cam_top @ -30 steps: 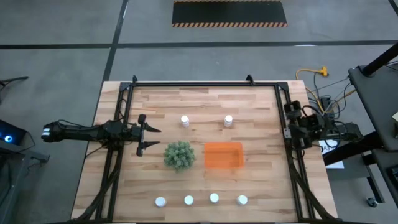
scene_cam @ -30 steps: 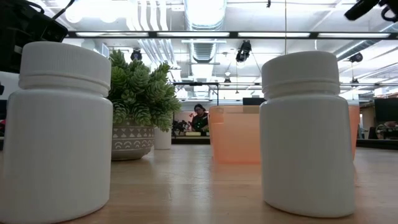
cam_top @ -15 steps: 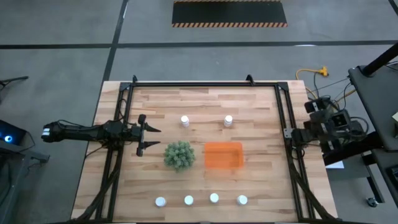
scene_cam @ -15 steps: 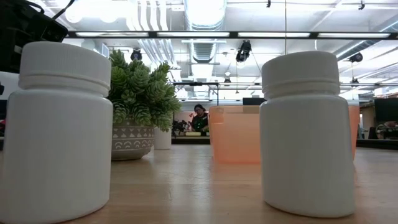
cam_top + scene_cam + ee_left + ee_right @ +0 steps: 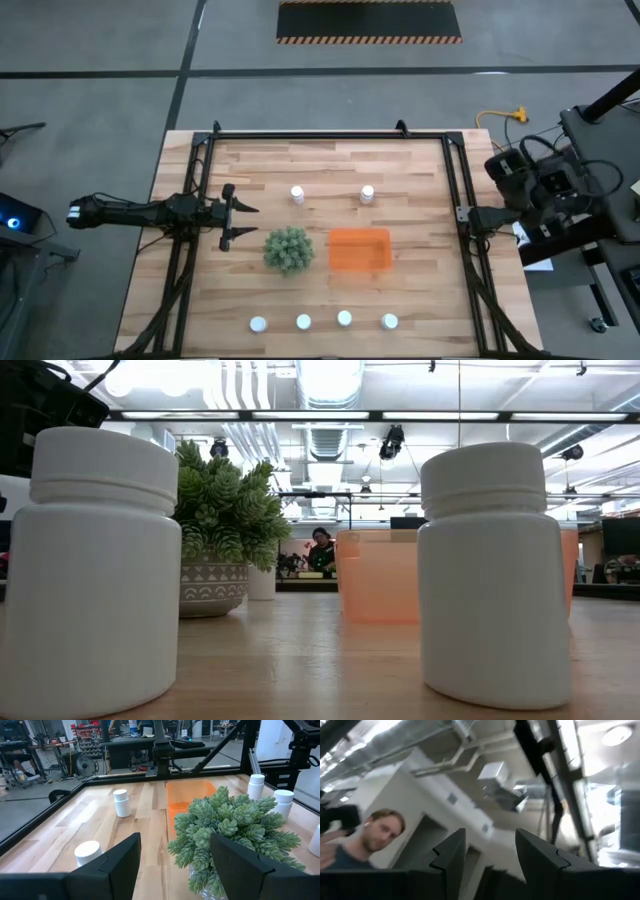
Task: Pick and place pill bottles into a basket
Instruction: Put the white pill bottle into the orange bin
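Several small white pill bottles stand upright on the wooden table: two at the far side and a row along the near edge. The orange basket sits mid-table, right of the green plant. My left gripper hovers open at the table's left, pointing level toward the plant, with nothing between its fingers. My right gripper is raised beyond the table's right edge, pointing up at the ceiling, its fingers apart on nothing.
A black frame runs around the table top. In the low view, two bottles stand close to the camera, in front of the basket. A person shows in the right wrist view, beyond the table.
My right arm has risen from its low place at the table's right edge and drawn a little farther right. Its gripper has tipped upward, away from the table. The left arm, bottles and basket have kept still.
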Available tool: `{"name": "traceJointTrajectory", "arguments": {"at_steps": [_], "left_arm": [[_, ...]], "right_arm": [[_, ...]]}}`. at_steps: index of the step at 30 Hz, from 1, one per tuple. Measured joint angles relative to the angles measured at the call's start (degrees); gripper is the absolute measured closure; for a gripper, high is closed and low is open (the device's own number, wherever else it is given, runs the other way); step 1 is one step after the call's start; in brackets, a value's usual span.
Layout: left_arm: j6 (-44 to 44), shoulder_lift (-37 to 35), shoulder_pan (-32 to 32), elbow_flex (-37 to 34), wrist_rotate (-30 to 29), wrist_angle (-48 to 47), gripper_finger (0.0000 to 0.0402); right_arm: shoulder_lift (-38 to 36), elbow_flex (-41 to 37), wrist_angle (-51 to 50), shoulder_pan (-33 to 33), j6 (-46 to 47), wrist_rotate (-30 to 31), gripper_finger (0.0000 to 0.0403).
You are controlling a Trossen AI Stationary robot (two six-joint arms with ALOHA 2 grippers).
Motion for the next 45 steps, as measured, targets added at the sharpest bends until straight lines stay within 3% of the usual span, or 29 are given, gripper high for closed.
{"name": "traceJointTrajectory", "arguments": {"at_steps": [10, 20, 23, 33, 45], "left_arm": [[0.01, 0.00, 0.00, 0.00, 0.00, 0.00, 0.0181], [0.00, 0.02, 0.02, 0.00, 0.00, 0.00, 0.0181], [0.00, 0.02, 0.02, 0.00, 0.00, -0.02, 0.0181], [0.02, 0.01, 0.02, 0.00, 0.01, 0.00, 0.0181], [0.02, 0.00, 0.01, 0.00, 0.00, 0.00, 0.0181]], "right_arm": [[6.92, 24.29, -43.39, 0.00, -13.97, -0.81, 0.0241], [13.84, 44.63, -69.38, 0.00, -14.97, -0.52, 0.0241], [15.56, 48.75, -76.65, 0.00, -15.18, 2.17, 0.0241], [21.38, 56.24, -94.01, 0.00, -16.04, 5.45, 0.0241], [27.92, 56.24, -104.88, 0.02, -13.07, 5.26, 0.0241]]}}
